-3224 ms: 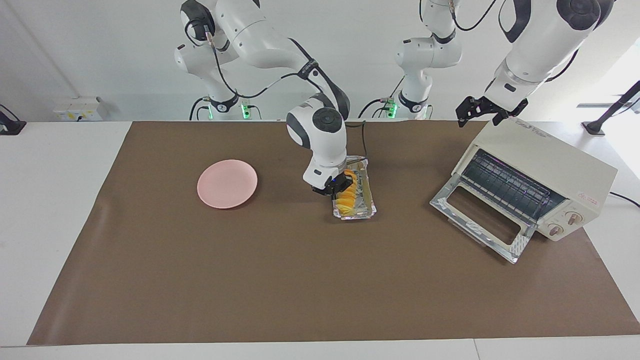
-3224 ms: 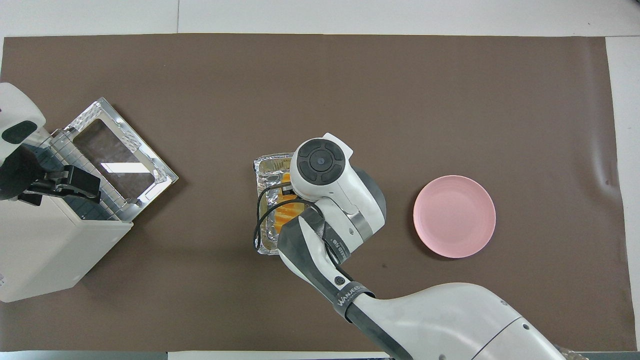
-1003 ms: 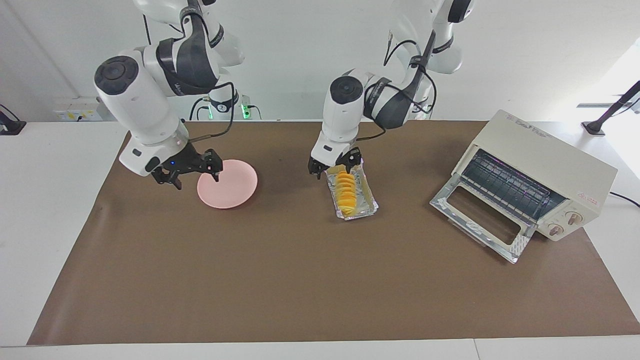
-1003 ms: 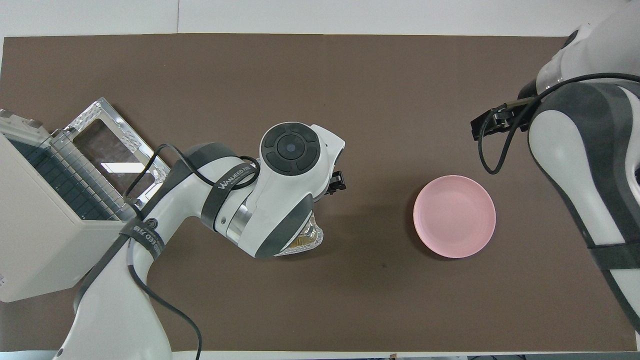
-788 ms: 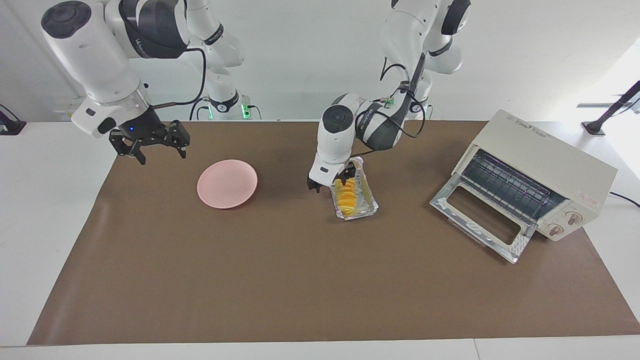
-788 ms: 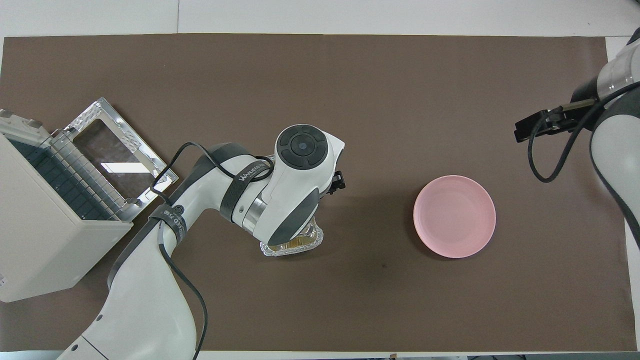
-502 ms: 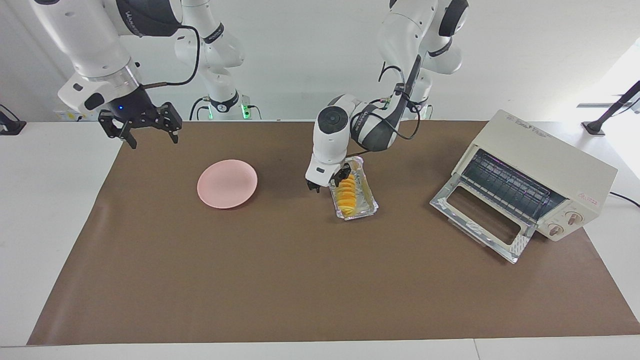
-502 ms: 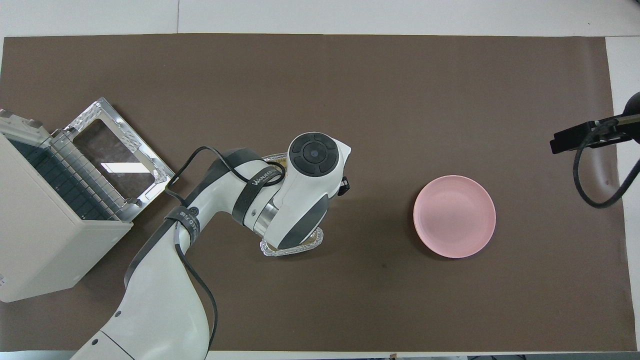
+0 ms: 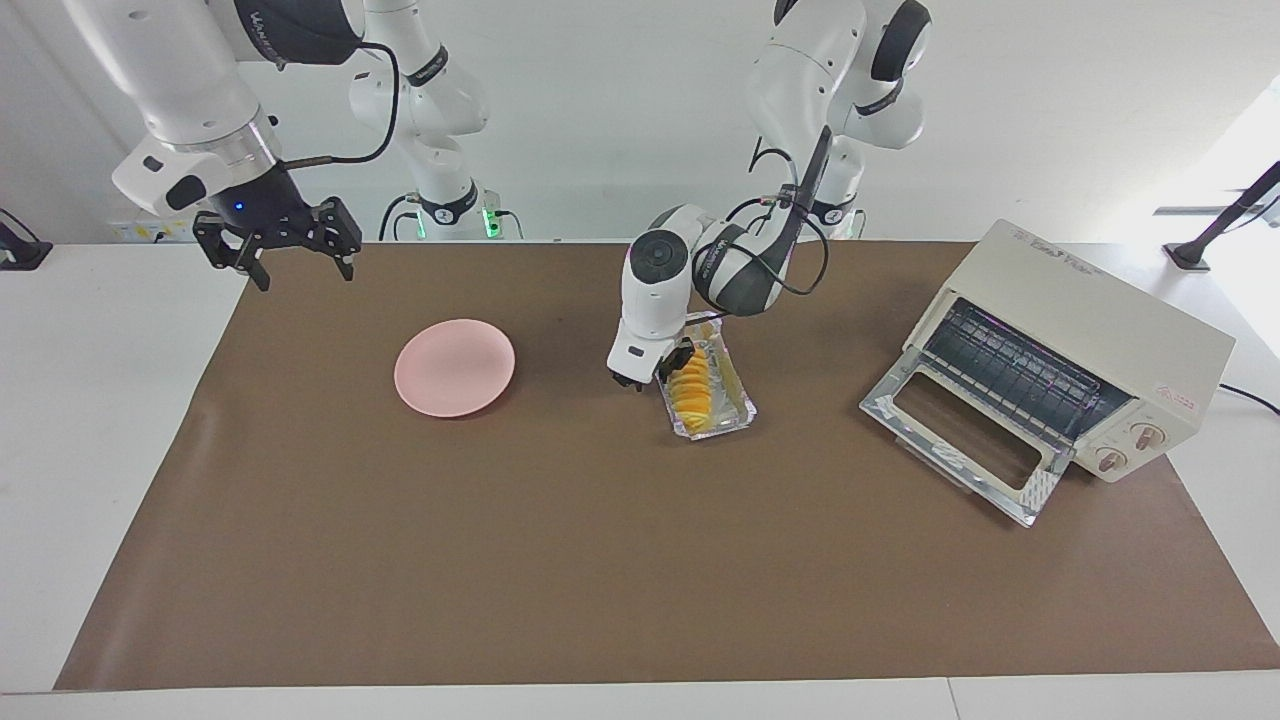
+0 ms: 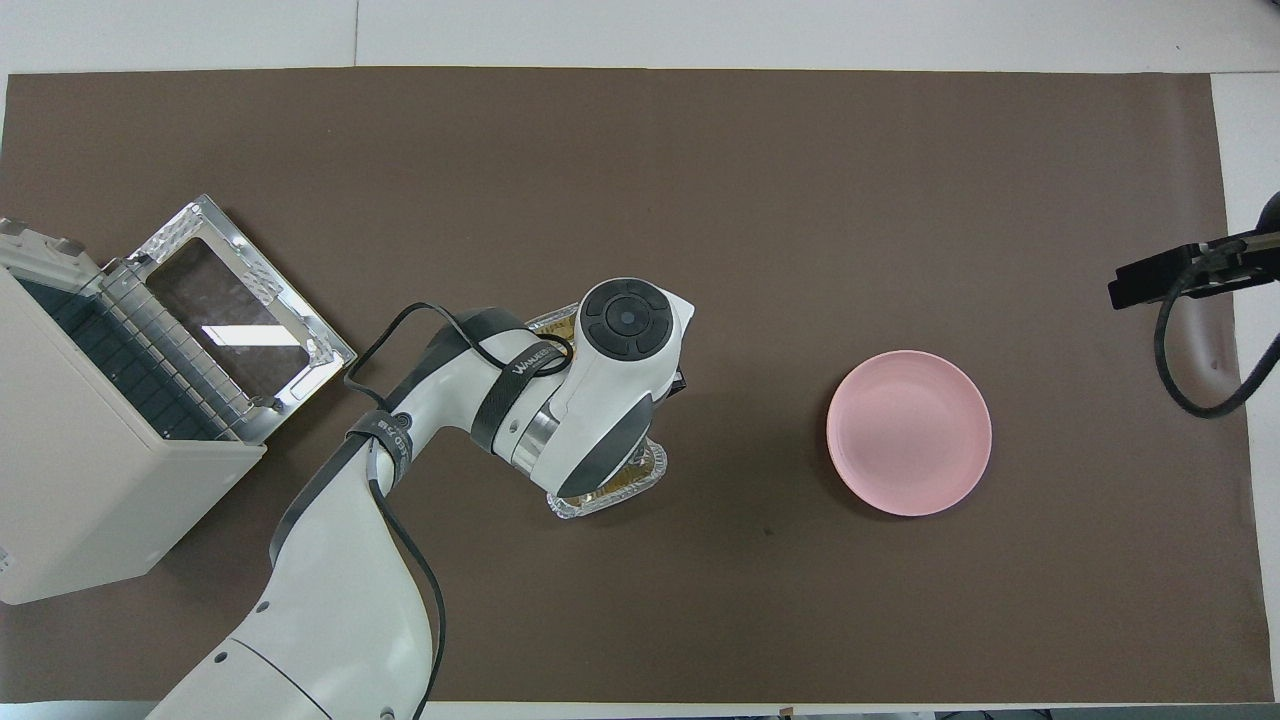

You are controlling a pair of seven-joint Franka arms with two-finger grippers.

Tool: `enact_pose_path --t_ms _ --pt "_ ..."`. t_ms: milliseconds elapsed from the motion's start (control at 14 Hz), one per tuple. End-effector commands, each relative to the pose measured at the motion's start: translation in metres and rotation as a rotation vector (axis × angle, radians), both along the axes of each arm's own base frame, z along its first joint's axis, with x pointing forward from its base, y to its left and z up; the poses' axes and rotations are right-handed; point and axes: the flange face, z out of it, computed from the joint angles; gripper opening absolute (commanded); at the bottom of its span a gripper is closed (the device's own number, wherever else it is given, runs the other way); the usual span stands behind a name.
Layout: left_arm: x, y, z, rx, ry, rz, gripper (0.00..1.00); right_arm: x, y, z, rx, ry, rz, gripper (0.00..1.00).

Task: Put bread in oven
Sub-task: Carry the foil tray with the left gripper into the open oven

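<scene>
We see the bread (image 9: 690,385), a small yellow-orange loaf ridged into slice-like segments, lying lengthwise in a crinkled silver foil tray (image 9: 738,417) near the middle of the desk (image 9: 600,560), which is covered by a smooth matte brown mat. The left pincer (image 9: 661,368) is down at the middle of the tray's long side, on the side toward the right arm's end of the desk. Its dark fingers are clenched there, at the tray's rim and the side of the loaf; whether they pinch the foil wall or the bread itself we cannot tell. From overhead the arm's rounded white and grey wrist covers most of the tray, and only a curved strip of wrinkled foil (image 10: 610,495) shows.

The oven (image 9: 1090,330), a cream-white box with rounded edges, sits toward the left arm's end of the desk, turned at an angle. Its glass drop-down door (image 9: 965,440) lies open and flat in a shiny metal frame, the wire rack (image 9: 1010,370) shows inside, and two round knobs (image 9: 1128,448) sit on the front panel.

A round, shallow pink plate (image 9: 455,367) with a smooth surface rests toward the right arm's end, well apart from the tray.

The right pincer (image 9: 295,262) hangs in the air over the edge of the brown mat at that end, its black fingers spread wide and holding nothing.
</scene>
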Motion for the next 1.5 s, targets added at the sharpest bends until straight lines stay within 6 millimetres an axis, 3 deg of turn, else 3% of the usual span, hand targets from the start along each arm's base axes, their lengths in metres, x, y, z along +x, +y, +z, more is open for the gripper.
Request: enact_pose_path --t_ms 0,72,143,215,287,358,645,788,1003,1218,1433 --pt "0.043 0.030 0.046 0.066 0.010 0.115 0.00 -0.004 -0.007 0.003 -0.010 0.008 0.018 1.00" --pt "0.064 0.055 0.061 0.089 0.005 0.182 0.00 -0.004 -0.007 0.004 -0.008 0.007 0.020 1.00" --pt "0.084 0.092 0.080 0.093 -0.014 0.250 0.00 -0.005 -0.007 0.004 -0.008 0.007 0.027 1.00" --pt "0.102 0.136 0.109 0.087 -0.029 0.320 0.00 -0.006 -0.007 0.005 -0.007 0.008 0.038 1.00" --pt "0.118 0.187 0.124 0.093 -0.018 0.402 0.00 -0.007 -0.007 0.006 -0.009 0.013 0.041 1.00" --pt "0.126 0.220 0.132 0.098 -0.007 0.452 0.00 -0.009 -0.007 0.007 -0.009 0.011 0.041 1.00" --pt "0.146 0.322 0.123 0.142 0.004 0.610 0.00 -0.010 -0.007 0.011 -0.011 0.004 0.043 1.00" --pt "0.146 0.367 0.110 0.148 0.015 0.678 0.00 -0.010 -0.007 0.017 -0.012 -0.004 0.041 1.00" --pt "0.138 0.386 0.099 0.168 0.004 0.691 0.00 -0.013 -0.008 0.026 0.009 0.001 0.036 1.00" --pt "0.139 0.420 0.103 0.220 -0.013 0.640 0.00 -0.012 -0.009 0.041 0.010 0.010 0.031 1.00" --pt "0.135 0.422 0.101 0.208 0.003 0.554 0.00 -0.012 -0.014 0.049 0.002 0.022 0.019 1.00"
